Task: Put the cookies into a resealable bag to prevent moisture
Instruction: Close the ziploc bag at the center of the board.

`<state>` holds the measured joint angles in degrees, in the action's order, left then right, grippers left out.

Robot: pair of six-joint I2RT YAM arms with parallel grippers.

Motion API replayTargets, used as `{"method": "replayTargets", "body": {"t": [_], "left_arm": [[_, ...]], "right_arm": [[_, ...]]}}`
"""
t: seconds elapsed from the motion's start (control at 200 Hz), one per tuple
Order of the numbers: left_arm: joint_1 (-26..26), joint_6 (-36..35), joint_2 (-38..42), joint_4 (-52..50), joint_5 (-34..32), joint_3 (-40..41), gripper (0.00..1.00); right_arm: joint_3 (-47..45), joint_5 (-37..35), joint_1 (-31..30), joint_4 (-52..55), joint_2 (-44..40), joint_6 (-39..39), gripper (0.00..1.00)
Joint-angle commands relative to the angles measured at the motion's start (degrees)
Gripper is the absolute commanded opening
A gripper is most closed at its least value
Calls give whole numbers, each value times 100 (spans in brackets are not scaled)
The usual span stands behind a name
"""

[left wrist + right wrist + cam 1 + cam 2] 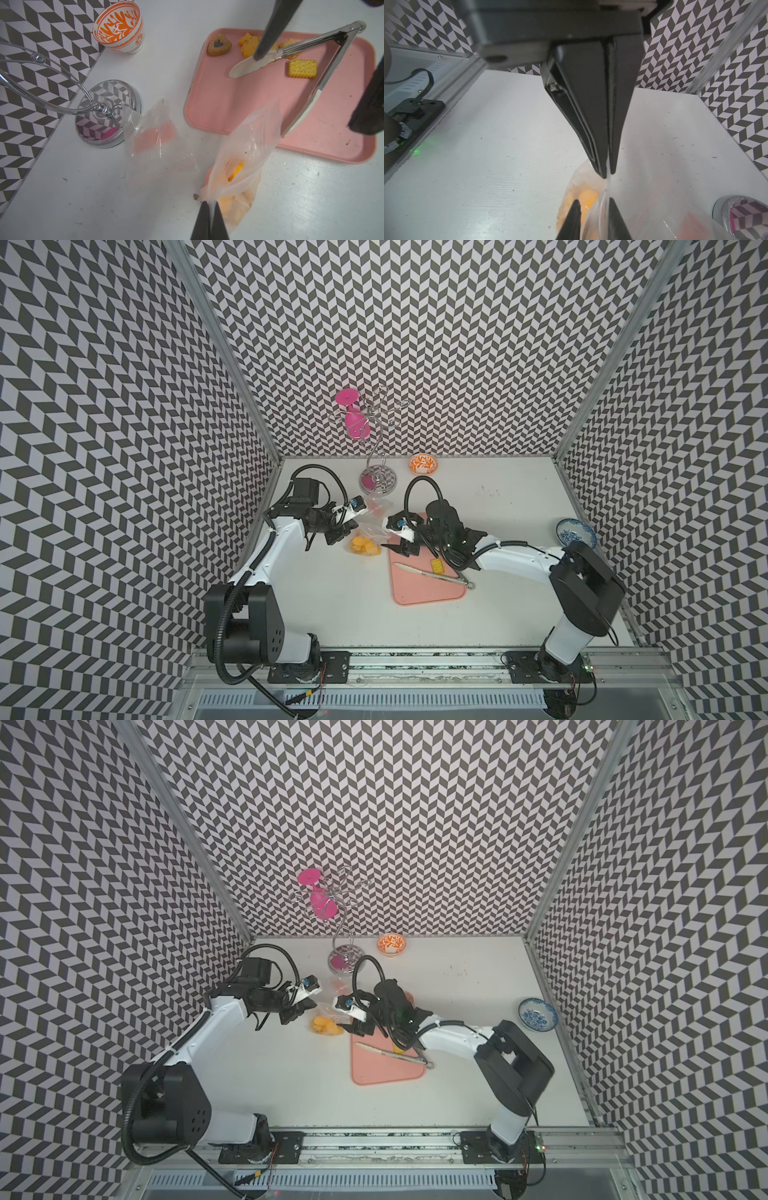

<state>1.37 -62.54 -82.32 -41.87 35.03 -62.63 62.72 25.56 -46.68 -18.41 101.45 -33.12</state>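
A clear resealable bag stands on the white table beside the pink tray, with several yellow cookies inside it. My left gripper is shut on the bag's rim and holds it up. My right gripper is open, its jaws apart either side of the bag's edge. On the tray lie a brown heart cookie, a yellow fish, a round one partly under the tongs, and a square cracker. In both top views the grippers face each other across the bag.
Metal tongs lie across the tray. A second, empty bag lies crumpled by the chrome base of a glass stand holding a pink glass. An orange bowl stands at the back, a blue bowl at the right.
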Motion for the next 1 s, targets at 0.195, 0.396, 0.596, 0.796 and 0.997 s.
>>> {"method": "replayTargets", "body": {"t": [0.195, 0.396, 0.596, 0.796, 0.997], "left_arm": [[-110, -265, -153, -470, 464, -282, 0], [-141, -122, -246, -546, 598, -425, 0], [-145, -201, -144, -517, 621, -295, 0], [-171, -196, -131, -541, 628, -296, 0], [-206, -188, -54, -528, 696, -274, 0]], "right_arm": [[1331, 1180, 93, -117, 1191, 10, 70], [1540, 852, -41, 152, 1450, 538, 69], [1958, 680, 70, 415, 1757, 843, 50], [2263, 830, 80, 631, 1905, 959, 26], [2373, 703, 88, 1028, 1978, 754, 16]]}}
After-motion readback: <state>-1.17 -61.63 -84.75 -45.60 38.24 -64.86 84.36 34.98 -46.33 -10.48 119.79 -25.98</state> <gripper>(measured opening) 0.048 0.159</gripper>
